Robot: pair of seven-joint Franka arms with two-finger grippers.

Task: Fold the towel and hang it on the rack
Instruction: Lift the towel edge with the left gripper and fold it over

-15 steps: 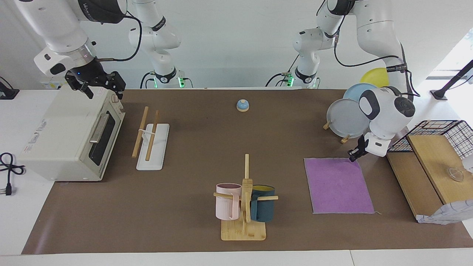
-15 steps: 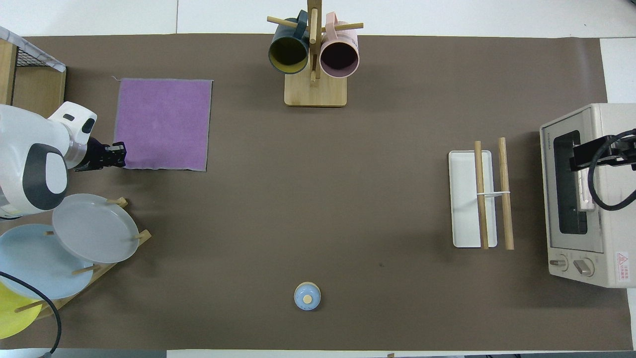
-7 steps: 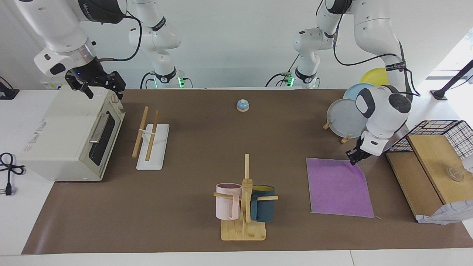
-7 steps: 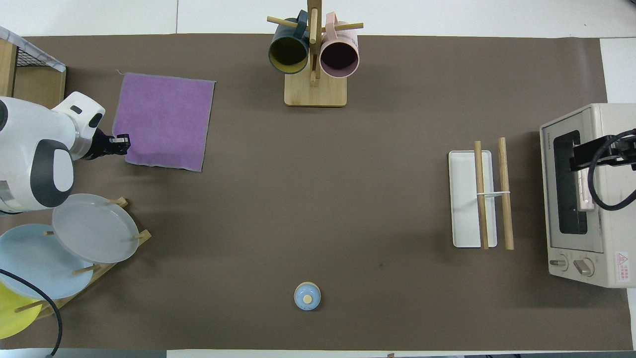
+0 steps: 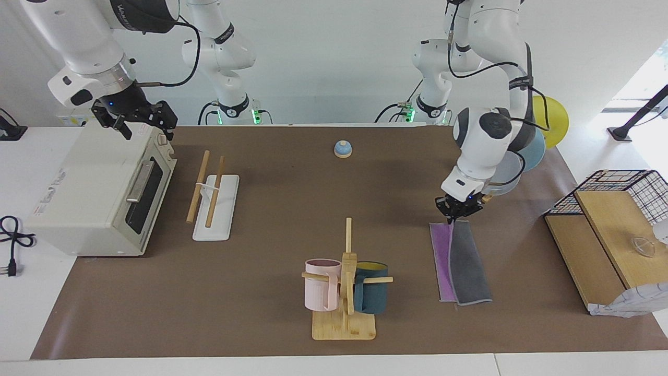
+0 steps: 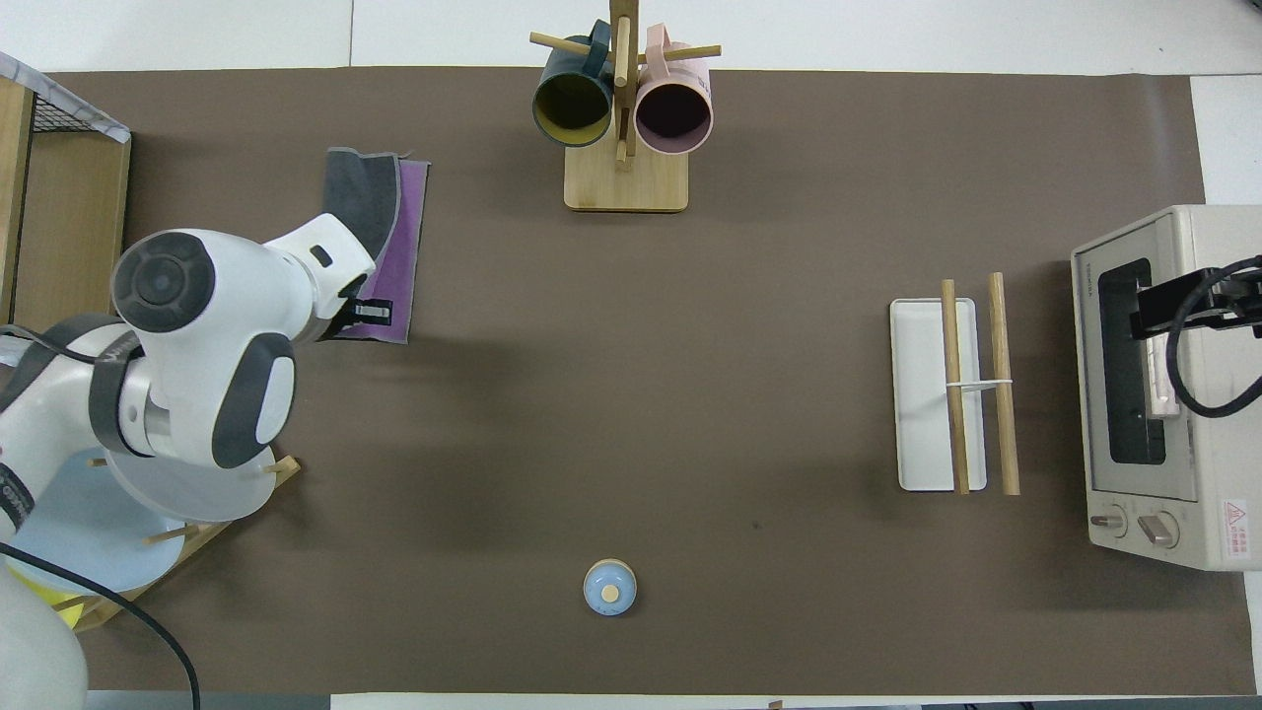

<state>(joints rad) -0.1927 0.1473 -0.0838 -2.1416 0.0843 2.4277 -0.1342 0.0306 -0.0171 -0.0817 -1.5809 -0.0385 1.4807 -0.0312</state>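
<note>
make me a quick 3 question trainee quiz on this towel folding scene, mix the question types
1. True or false: the towel already hangs on the rack.
2. Which hand pinches the towel's corner? A) left hand B) right hand
3. Fill in: the towel's folded-over flap shows its dark ____ face.

Key:
1. False: it lies on the table, partly folded, at the left arm's end.
2. A: the right hand waits open over the toaster oven.
3. Grey.
</note>
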